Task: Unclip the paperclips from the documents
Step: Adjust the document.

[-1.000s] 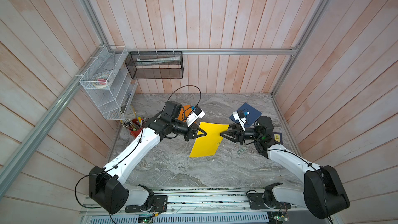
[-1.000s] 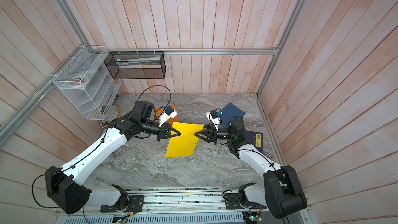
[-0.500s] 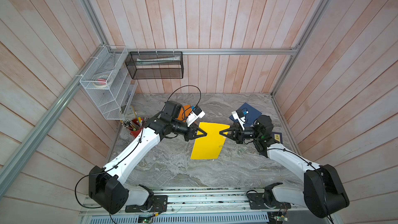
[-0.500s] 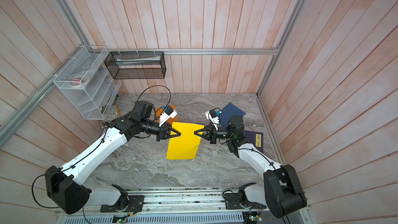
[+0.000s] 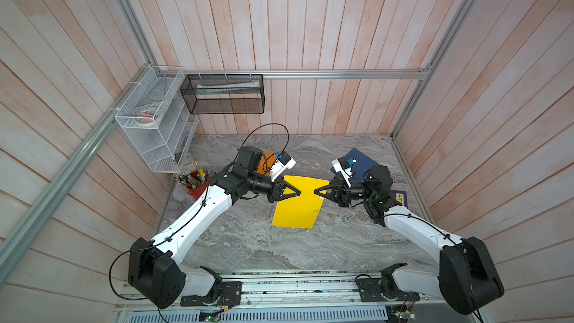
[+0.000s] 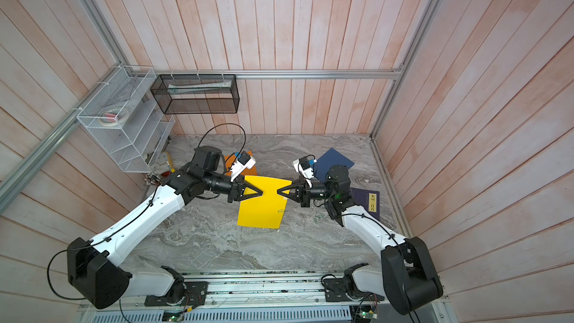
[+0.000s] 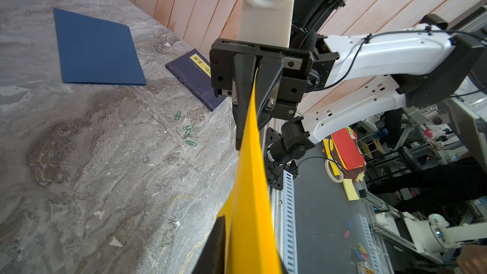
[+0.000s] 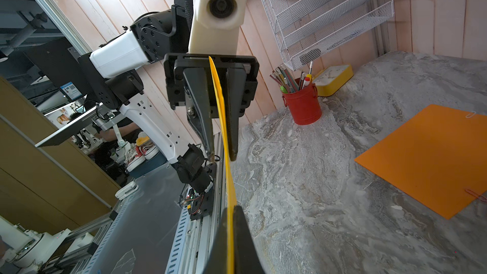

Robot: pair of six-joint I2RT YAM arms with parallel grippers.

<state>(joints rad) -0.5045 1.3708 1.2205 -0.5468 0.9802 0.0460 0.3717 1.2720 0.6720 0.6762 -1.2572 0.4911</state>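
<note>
The right gripper point(image 5: 315, 192) is clamped tight on one side edge of the yellow sheet point(image 5: 295, 212). The sheet hangs between the two tools, raised off the table point(image 5: 248, 243). Facing it tip to tip, the left gripper point(image 5: 299, 192) has the opposite edge between its fingers. The right wrist view shows those fingers a little apart, with a thin gap beside the paper.

A short way along the edge from the right gripper's tips, toward the arm bases, a paperclip point(image 5: 316, 210) sits on the sheet. On the table beside the right gripper's wrist lie loose green paperclips point(image 7: 187, 130), close together.

Farther behind that wrist is a navy book point(image 7: 195, 75), and past the gripper's camera lies the blue sheet point(image 7: 97, 48), flat. Behind the left gripper the orange sheet point(image 8: 427, 159) lies flat, with a silvery clip point(image 8: 470, 114) on one corner and a pink clip point(image 8: 475, 195) near another. Beyond it stand a red cup point(image 8: 303, 106) of pens and, on the wall, a wire rack point(image 5: 149, 125).
</note>
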